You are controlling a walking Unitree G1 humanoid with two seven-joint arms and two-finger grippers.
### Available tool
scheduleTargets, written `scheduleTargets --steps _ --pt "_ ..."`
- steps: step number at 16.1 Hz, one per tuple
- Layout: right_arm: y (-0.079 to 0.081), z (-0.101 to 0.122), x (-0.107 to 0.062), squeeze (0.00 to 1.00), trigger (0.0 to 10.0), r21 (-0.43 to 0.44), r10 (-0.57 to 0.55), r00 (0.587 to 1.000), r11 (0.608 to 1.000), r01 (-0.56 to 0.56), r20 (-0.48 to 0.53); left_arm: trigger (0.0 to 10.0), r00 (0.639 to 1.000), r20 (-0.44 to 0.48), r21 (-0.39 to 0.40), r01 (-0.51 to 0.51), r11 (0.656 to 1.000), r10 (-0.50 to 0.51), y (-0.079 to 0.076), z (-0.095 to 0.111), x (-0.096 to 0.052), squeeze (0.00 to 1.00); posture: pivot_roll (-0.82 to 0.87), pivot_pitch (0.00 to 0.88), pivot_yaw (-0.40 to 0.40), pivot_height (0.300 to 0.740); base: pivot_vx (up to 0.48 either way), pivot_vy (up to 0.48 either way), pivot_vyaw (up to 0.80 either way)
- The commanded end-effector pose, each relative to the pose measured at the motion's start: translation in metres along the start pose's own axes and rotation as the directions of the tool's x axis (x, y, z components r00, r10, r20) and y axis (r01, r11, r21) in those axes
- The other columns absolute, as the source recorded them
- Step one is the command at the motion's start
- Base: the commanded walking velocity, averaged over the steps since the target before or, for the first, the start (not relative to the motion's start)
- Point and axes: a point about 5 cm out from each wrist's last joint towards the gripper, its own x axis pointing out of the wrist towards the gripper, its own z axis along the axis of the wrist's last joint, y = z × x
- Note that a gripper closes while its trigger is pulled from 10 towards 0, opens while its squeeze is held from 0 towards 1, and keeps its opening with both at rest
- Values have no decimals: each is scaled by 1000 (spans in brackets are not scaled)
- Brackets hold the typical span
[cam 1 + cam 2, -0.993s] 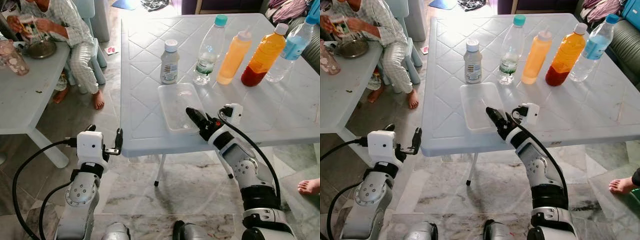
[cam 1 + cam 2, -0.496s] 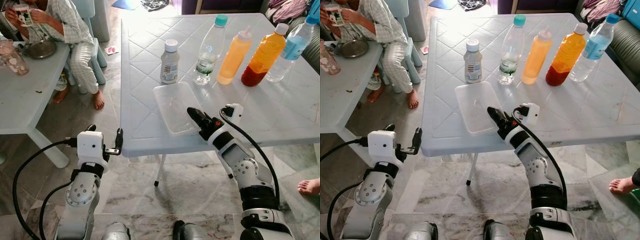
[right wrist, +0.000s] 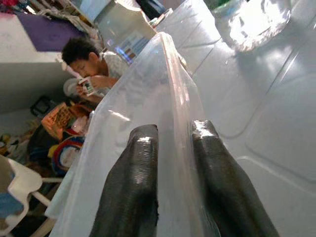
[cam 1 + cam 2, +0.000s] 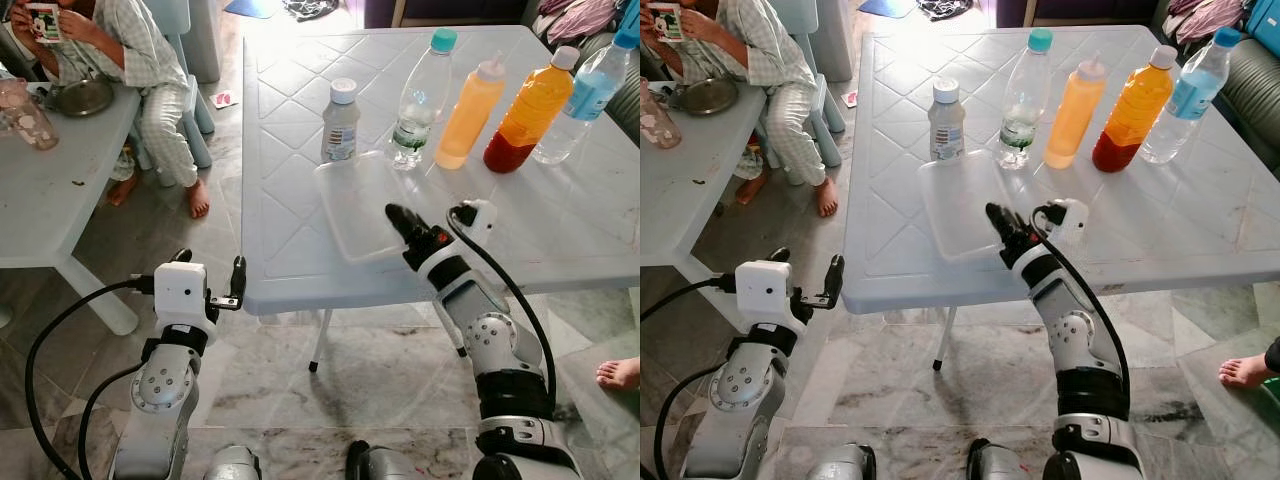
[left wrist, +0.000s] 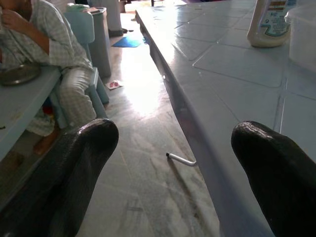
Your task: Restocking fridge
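A clear plastic container [image 4: 352, 205] is tilted up off the white table [image 4: 560, 230], near its front edge. My right gripper [image 4: 400, 220] is shut on the container's right wall; in the right wrist view both black fingers [image 3: 133, 182] pinch the clear rim [image 3: 170, 64]. Behind it stand a small white bottle [image 4: 340, 122], a clear water bottle [image 4: 420, 100], an orange squeeze bottle [image 4: 468, 112], an orange-red juice bottle [image 4: 525, 112] and a blue-labelled bottle [image 4: 585, 90]. My left gripper [image 5: 173, 163] hangs open, low beside the table's left edge.
A person [image 4: 130, 60] sits at a second white table [image 4: 50, 190] on the left, drinking from a mug. A metal bowl [image 4: 82, 97] and a glass jar [image 4: 22, 113] stand there. A bare foot [image 4: 620, 372] shows at the right. Tiled floor lies between the tables.
My right gripper has lifted and tilted the clear container, carrying it a little farther back towards the bottles. The left arm has not moved. The person has raised a mug.
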Motion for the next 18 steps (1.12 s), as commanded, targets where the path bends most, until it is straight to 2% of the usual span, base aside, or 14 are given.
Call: scheduleTargets --steps 1,2,3,5,7,9,12,13,16,18 --pt "-5 -2 -3 0 2000 -25 -42 999 999 41 -16 10000 1000 4 9 -4 1000 4 0 3 1 0 167 154 -13 740 0 0 0" --pt "-6 -2 -4 0 10000 -60 -61 998 996 60 -12 10000 1000 8 13 -5 1000 4 2 4 3 0 169 160 -13 740 0 0 0" --pt "-4 -2 -4 0 10000 -51 -46 999 998 45 -10 10000 1000 11 15 -5 1000 5 2 5 3 0 170 160 -14 740 0 0 0" --pt "2 -2 -4 0 10000 -113 -32 999 993 32 -4 10000 1000 25 28 -19 999 18 4 9 5 0 168 170 -18 740 0 0 0" --pt "-1 -8 -9 0 10000 -197 -58 998 979 50 -37 10000 998 4 38 -58 998 58 4 6 6 0 157 175 -23 740 0 0 0" --pt "2 -16 -14 0 10000 -311 -36 995 950 6 -92 10000 995 -17 50 -99 994 100 1 2 6 0 148 176 -25 740 0 0 0" --pt "13 -16 -15 0 10000 -359 -18 998 933 -5 -62 10000 996 -33 34 -84 996 85 -6 -2 3 0 136 168 -33 740 0 0 0" --pt "15 -14 -18 0 10000 -411 -28 999 911 11 -35 10000 995 -38 33 -87 996 88 -7 -4 2 0 134 165 -37 740 0 0 0" --pt "9 -11 -25 0 10000 -412 -93 995 906 98 34 10000 994 -49 32 -97 995 98 -9 -8 6 0 126 148 -52 740 0 0 0" --pt "9 -8 -26 0 10000 -422 -95 994 900 107 49 10000 994 -45 27 -100 995 101 -9 -7 8 0 121 142 -54 740 0 0 0"
